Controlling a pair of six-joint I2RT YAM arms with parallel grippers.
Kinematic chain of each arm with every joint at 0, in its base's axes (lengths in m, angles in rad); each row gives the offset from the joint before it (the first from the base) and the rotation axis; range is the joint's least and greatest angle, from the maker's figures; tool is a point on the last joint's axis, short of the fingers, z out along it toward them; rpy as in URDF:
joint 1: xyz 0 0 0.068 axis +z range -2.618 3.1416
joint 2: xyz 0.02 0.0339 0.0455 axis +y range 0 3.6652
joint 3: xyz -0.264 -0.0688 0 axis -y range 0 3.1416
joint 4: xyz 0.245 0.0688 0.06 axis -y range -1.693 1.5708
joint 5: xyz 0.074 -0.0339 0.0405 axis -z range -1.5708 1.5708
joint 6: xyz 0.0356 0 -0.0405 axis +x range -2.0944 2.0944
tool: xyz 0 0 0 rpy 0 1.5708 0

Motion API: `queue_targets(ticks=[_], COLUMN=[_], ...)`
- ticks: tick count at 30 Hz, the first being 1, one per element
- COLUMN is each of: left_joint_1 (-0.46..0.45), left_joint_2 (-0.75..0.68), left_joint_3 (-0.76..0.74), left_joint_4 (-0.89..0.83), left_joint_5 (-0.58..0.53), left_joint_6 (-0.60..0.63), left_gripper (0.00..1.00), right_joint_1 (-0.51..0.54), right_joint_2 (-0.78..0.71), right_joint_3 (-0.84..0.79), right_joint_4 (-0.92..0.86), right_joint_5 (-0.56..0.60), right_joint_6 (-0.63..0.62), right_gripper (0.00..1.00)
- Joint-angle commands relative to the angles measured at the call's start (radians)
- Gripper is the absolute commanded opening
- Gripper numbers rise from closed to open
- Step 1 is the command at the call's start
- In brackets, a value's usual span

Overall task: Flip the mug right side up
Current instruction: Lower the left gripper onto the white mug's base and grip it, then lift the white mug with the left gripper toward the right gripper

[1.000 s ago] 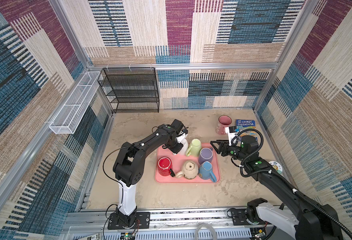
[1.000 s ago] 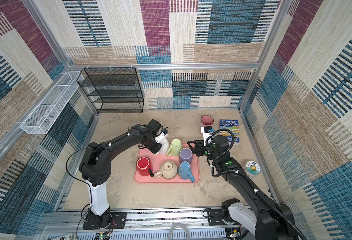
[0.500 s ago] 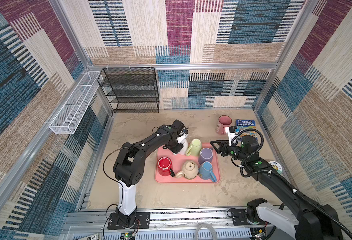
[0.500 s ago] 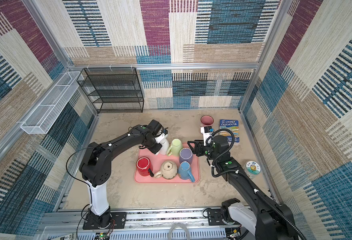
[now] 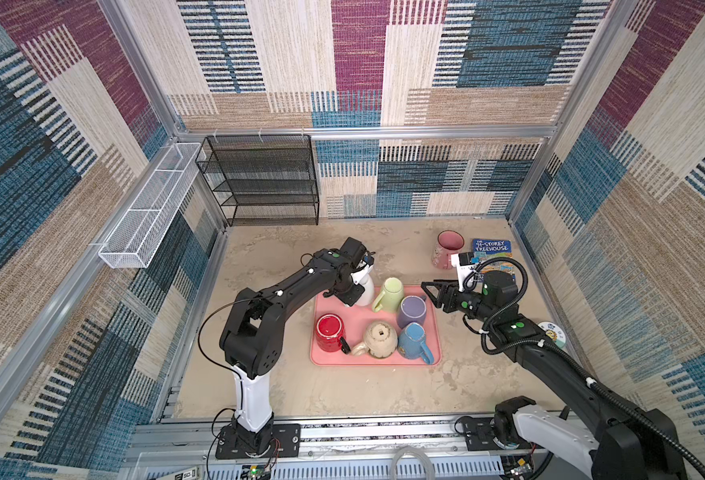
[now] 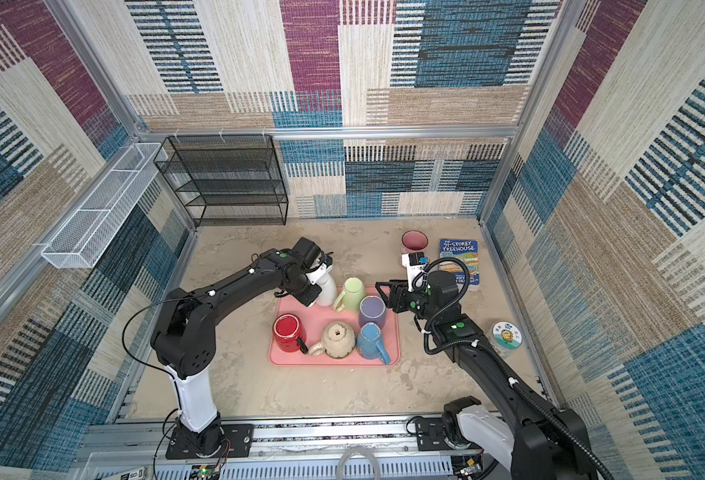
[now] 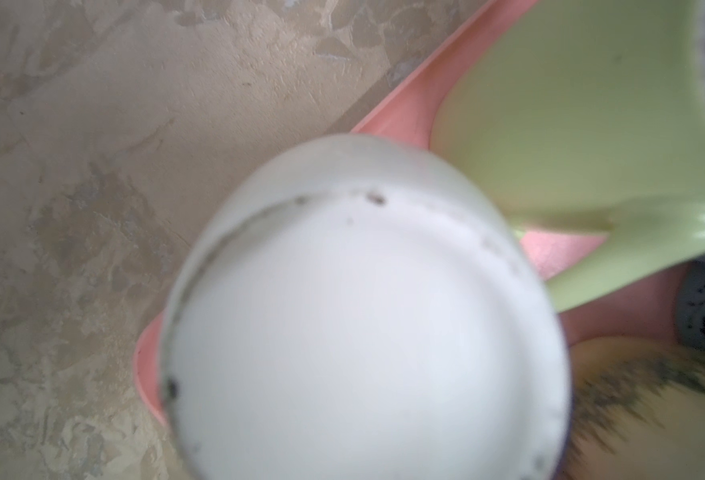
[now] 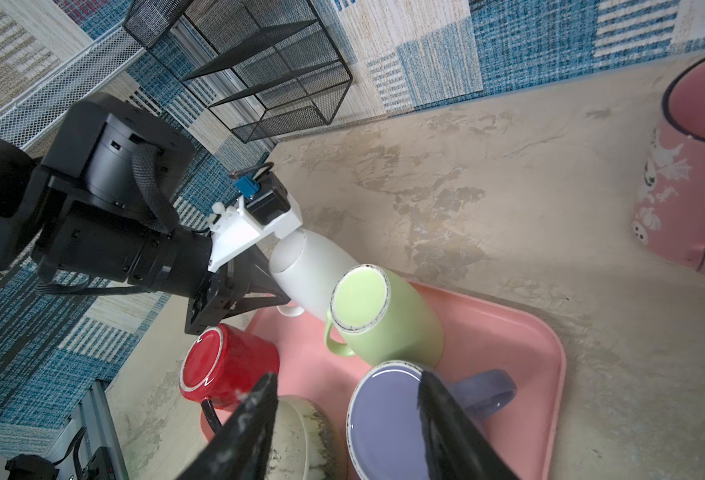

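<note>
White mug [image 8: 309, 270], pinched at the tray [image 8: 509, 332] corner by the left gripper [image 8: 286, 303], should be lifted clear before being turned.

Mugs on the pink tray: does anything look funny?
Yes. The white mug at the far left corner of the pink tray leans over, bottom up, with the left gripper shut on its handle. The red mug, beige mug, blue mug, purple mug and green mug sit upside down.
</note>
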State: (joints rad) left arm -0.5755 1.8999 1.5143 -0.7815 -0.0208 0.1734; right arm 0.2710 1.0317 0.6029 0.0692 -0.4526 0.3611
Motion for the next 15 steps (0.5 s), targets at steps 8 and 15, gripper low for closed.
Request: queue_targets(ticks=[8, 15], left_joint_1=[0.003, 0.011], left_joint_2=[-0.104, -0.218], left_joint_3=[-0.035, -0.079], left_joint_4=[0.025, 0.045], left_joint_5=[0.029, 0.101], left_joint_6=[-0.068, -0.113], left_gripper=[0.00, 0.00], right_joint_1=[0.001, 0.006], right_joint_2=[-0.009, -0.023], right_joint_3=[-0.003, 0.003], right_joint_4=[0.050, 0.058], right_joint_5=[-0.039, -0.091], right_joint_6=[0.006, 0.002], right_gripper=[0.57, 0.58])
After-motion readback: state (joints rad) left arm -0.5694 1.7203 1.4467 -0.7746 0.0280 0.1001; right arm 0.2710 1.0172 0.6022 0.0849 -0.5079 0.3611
